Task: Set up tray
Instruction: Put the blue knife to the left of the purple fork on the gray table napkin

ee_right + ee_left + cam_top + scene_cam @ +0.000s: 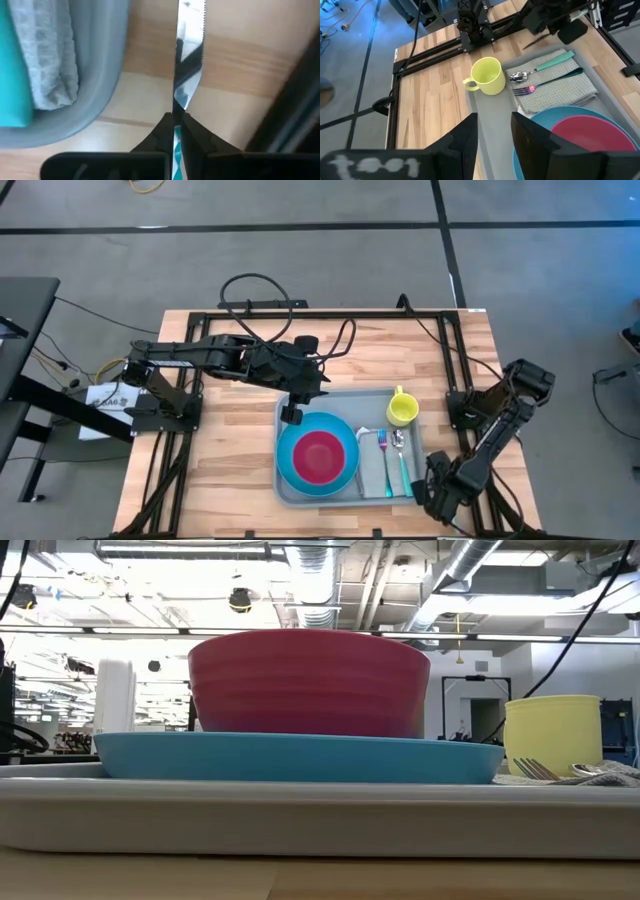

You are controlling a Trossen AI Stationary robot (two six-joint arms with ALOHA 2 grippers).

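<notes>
The grey tray [340,402] lies on the wooden table and carries a blue plate [290,468] with a red bowl [318,455], a yellow mug [402,408], and a grey napkin [385,472] bearing a fork [547,84] and a spoon [540,67]. My left gripper [292,412] hangs open over the tray's far left corner; in its wrist view the fingers [495,137] frame bare tray floor [492,112]. My right gripper [432,492] is by the tray's near right corner, shut on a knife [189,60]. My right gripper pinches the knife between its two fingers [162,131] where the serrated blade meets the teal handle [176,150]. The blade [190,45] runs on ahead along the fingers, over the bare wood just outside the tray's rim [107,75]. I cannot tell whether it touches the table.
Black frame rails [455,360] border the table's far and side edges, and cables [255,290] loop at the far side. Bare wood lies left of the tray [230,460]. In the low view the tray's rim [300,815], plate, bowl and mug fill the picture.
</notes>
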